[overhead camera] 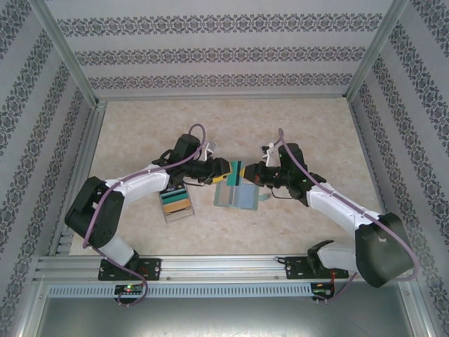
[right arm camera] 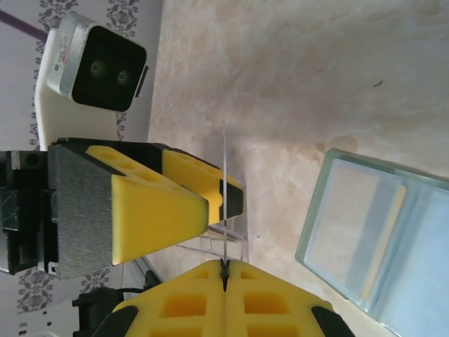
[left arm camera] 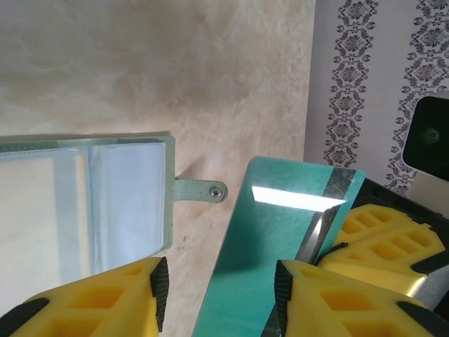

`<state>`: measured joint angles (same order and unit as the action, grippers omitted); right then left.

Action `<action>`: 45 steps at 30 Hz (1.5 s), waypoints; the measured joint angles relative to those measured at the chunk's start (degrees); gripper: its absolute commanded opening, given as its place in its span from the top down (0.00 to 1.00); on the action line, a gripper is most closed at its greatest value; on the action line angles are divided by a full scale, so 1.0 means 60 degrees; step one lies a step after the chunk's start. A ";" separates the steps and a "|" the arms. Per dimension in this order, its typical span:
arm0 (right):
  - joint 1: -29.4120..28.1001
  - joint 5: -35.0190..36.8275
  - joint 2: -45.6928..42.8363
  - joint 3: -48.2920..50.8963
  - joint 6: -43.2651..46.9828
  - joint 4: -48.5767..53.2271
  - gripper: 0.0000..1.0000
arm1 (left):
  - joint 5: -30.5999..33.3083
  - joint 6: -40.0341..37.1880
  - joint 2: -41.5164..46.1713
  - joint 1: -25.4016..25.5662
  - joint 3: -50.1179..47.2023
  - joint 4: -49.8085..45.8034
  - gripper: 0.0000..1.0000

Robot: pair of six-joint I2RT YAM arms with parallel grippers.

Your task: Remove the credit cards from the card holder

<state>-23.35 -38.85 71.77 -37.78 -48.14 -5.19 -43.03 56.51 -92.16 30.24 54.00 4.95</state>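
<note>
The card holder (overhead camera: pixel 242 196) lies open on the table, its clear sleeves up and its tab (left arm camera: pixel 201 190) sticking out. Above it a teal credit card (overhead camera: pixel 237 170) hangs between the two grippers. My right gripper (overhead camera: pixel 248 173) is shut on one end of the card, which appears edge-on (right arm camera: pixel 224 210) above its fingertips (right arm camera: pixel 224 267). My left gripper (left arm camera: pixel 221 288) is open, its pads on either side of the card's (left arm camera: pixel 280 239) other end. The card rests by one left pad (right arm camera: pixel 233 200), with a gap to the other.
A clear plastic tray (overhead camera: pixel 177 202) of staggered coloured cards stands on the table under the left arm, left of the card holder. The right wrist camera (left arm camera: pixel 428 133) hangs close behind the card. Patterned walls enclose the table on three sides.
</note>
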 measured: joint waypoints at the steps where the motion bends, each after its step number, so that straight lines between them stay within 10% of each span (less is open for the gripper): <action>1: 0.0000 -0.0051 0.0036 0.0000 -0.0040 -0.0120 1.00 | -0.0044 0.0073 -0.0007 0.0000 0.0000 0.0117 0.60; 9: 0.0127 -0.0178 0.0346 0.0011 -0.0273 -0.0466 0.98 | -0.0178 0.0361 -0.0007 -0.0109 -0.0055 0.0499 0.90; 14: 0.0135 -0.0186 0.0634 0.0131 -0.0240 -0.0448 0.51 | -0.0291 0.0379 0.0004 -0.0142 -0.0055 0.0605 1.00; 23: 0.0120 -0.0087 0.0663 0.0124 0.0135 -0.0171 0.02 | 0.0076 -0.0852 0.0346 -0.0168 0.0211 -0.0994 1.00; 45: -0.0470 0.1588 0.0007 -0.0273 0.1275 0.1421 0.02 | 0.5122 -1.2069 0.5071 -0.0168 -0.0204 -0.7548 1.00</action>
<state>-26.17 -29.32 71.81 -39.42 -40.49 3.33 -12.29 -15.90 -61.73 29.23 52.77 -40.34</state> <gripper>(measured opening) 0.983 0.050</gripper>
